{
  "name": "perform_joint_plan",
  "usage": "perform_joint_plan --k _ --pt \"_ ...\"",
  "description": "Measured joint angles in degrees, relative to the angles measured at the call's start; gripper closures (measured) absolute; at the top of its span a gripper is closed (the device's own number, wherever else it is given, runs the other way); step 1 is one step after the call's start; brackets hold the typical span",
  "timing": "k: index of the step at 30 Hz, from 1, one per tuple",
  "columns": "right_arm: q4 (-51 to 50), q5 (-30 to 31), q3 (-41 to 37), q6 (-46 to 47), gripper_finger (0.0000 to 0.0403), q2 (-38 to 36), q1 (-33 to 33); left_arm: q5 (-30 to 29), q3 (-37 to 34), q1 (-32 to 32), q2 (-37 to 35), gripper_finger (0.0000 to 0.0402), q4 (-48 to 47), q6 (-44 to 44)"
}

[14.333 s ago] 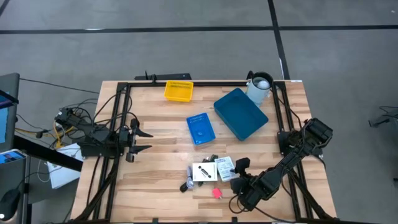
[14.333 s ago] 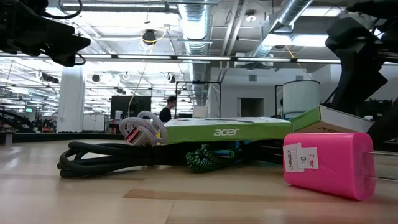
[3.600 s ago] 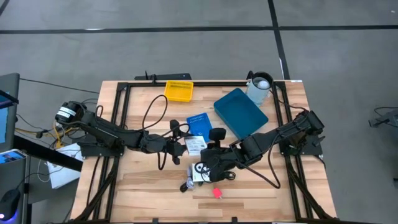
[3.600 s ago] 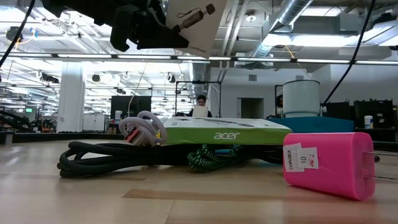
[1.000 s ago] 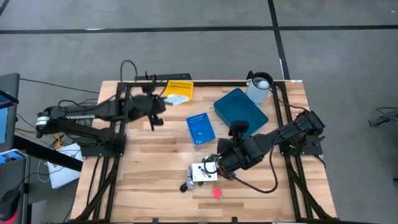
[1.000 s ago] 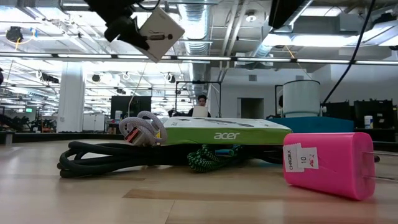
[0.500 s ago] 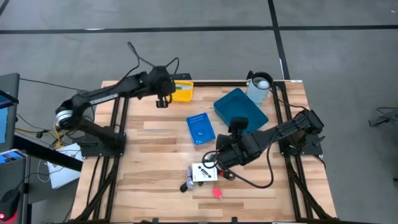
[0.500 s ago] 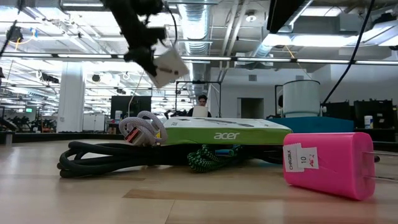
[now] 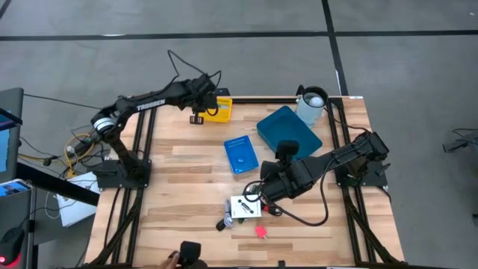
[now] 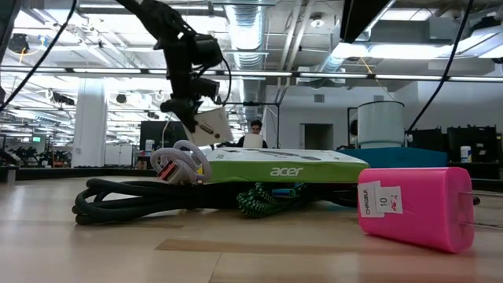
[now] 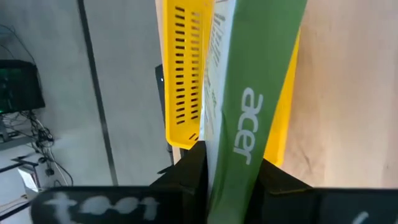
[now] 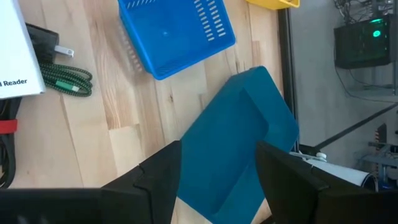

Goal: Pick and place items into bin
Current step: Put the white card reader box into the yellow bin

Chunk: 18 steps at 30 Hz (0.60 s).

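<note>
My left gripper is at the table's far side beside the yellow bin, shut on a green-and-white "acer" packet that reaches out over the bin. My right gripper hangs open above the table's middle, with nothing between its fingers. Below it on the table lie a white packet, a black cable and a small pink piece. The low view shows these close up: a green packet, the cable and the pink piece. My left gripper pinches the packet's near end between its two fingers, one on each side. It comes from above, slanting down toward the far edge. The packet juts out tilted below the fingers, lifted clear of the table.
A blue basket lies at the table's middle, a teal tray to its right, a white cup at the far right corner. A black frame rail runs along the far edge. A dark object shows at the near edge.
My left gripper has come with the packet toward the yellow bin and has tipped more steeply downward, while its arm has swung toward the table's far edge. The packet has been picked up from the table, now higher and nearer the bin.
</note>
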Motion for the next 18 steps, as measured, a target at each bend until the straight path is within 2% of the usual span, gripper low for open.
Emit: perform_joint_plan --k 7,18 --pt "0.0 0.0 0.0 1.0 0.0213 0.0 0.0 -0.3 0.7 0.4 1.2 0.0362 -0.6 3.6" --pt "0.0 0.0 0.0 1.5 0.0215 0.0 0.0 1.9 0.7 0.4 1.2 0.0362 -1.5 2.3"
